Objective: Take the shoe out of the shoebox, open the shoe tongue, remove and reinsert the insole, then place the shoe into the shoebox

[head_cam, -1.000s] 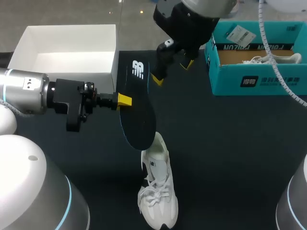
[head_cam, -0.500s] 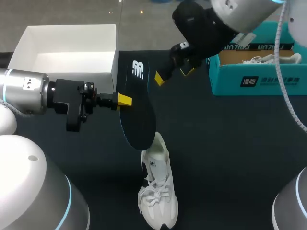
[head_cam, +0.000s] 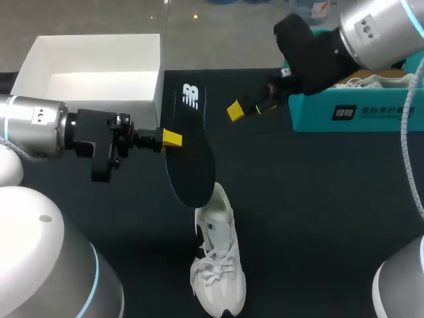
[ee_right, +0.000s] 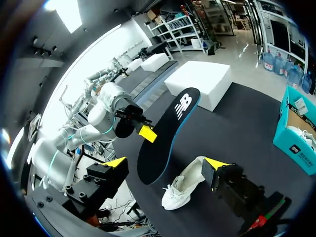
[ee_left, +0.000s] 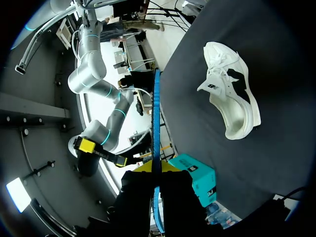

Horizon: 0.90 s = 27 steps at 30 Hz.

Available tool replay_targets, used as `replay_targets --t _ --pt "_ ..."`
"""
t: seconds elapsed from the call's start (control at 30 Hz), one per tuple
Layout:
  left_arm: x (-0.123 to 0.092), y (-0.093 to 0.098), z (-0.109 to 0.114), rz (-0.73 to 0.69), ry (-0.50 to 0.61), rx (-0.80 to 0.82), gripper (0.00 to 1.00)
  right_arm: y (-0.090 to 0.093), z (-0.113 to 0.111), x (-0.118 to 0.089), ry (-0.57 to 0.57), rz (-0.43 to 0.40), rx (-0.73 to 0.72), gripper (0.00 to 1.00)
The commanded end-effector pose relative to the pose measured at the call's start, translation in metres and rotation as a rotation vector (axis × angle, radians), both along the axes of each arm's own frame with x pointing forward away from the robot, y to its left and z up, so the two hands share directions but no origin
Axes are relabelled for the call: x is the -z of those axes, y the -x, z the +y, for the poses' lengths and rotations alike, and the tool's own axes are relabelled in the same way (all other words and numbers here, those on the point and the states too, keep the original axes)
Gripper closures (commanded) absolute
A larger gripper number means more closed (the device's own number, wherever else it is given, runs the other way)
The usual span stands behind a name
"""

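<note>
Two yellow-tipped fingers of the left gripper (head_cam: 172, 138) are clenching the dark insole (head_cam: 192, 156) by its edge, holding it roughly flat at the frame's middle, with its lower end near the heel of the white sneaker (head_cam: 217, 265) lying at lower centre. The right gripper (head_cam: 250, 108) is hovering released and empty at upper right, beside the teal shoebox (head_cam: 377, 112). A white box (head_cam: 93, 53) is sitting at upper left.

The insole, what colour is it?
The insole is black with a white logo and blue edge; right wrist view shows it best.
</note>
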<state>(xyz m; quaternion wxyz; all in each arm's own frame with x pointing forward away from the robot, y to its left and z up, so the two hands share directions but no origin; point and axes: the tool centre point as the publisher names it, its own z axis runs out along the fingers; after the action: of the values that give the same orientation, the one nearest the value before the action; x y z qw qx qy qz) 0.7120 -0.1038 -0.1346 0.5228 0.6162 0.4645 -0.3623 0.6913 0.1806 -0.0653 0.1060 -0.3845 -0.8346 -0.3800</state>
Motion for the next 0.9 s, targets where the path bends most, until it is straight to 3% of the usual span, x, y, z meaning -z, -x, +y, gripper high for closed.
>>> replay_targets --t 0.03,0.67,0.9 --pt "0.000 0.001 -0.001 -0.002 -0.002 -0.002 1.00 -0.006 0.007 0.013 -0.134 0.039 -0.067 0.00" --pt "0.000 0.001 -0.001 -0.002 -0.002 -0.002 1.00 -0.022 0.033 0.055 -0.278 0.153 -0.152 0.00" --pt "0.000 0.001 -0.001 -0.002 -0.002 -0.002 1.00 -0.023 0.055 0.068 -0.319 0.175 -0.191 0.00"
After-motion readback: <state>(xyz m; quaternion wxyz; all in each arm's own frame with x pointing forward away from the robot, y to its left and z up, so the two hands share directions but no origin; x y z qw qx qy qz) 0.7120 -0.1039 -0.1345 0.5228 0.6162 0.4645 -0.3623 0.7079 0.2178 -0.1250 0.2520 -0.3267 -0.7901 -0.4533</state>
